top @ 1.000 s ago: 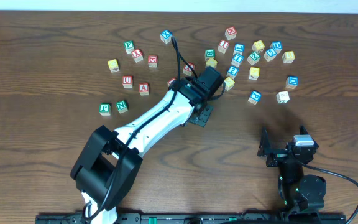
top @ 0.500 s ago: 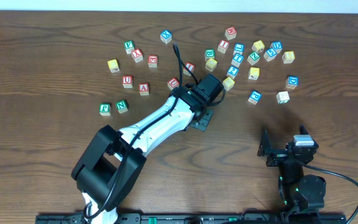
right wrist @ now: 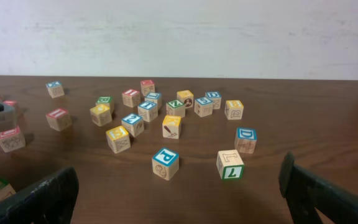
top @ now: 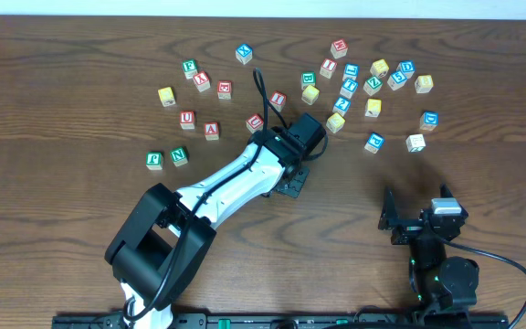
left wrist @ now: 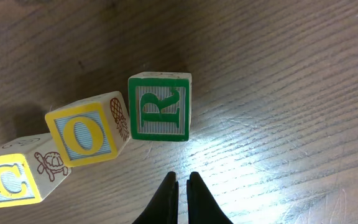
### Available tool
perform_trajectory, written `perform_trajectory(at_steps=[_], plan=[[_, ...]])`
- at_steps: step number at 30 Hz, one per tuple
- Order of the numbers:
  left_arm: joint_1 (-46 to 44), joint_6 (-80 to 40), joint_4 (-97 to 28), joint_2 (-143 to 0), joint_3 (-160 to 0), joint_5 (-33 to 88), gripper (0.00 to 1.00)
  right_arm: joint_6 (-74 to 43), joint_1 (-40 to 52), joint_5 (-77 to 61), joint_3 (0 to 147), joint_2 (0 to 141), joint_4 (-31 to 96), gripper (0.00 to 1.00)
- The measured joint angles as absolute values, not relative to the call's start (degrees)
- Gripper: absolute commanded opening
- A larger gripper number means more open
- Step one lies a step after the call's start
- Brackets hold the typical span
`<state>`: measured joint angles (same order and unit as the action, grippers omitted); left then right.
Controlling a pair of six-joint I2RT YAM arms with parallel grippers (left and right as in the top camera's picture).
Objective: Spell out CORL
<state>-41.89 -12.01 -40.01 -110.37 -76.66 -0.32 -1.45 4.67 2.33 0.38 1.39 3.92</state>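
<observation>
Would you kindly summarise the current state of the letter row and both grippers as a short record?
Row so far: C cube, O cube, R cube, side by side on the table, slightly crooked
Missing: L
Left gripper: shut, empty, tips near R cube
Right gripper: open, empty, away from the row

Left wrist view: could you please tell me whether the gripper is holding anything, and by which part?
Nothing is held: the left gripper is shut and empty, its tips apart from the green R cube.
</observation>
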Motion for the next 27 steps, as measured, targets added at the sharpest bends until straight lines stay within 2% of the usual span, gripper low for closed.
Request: perform_trajectory(at_steps=[27], plan=[[-41.89,-12.23,-34.59,-110.41,-72.55,-2.96,0.07,-1.45,4.67,2.35,0.38,1.39,3.9,0.99]])
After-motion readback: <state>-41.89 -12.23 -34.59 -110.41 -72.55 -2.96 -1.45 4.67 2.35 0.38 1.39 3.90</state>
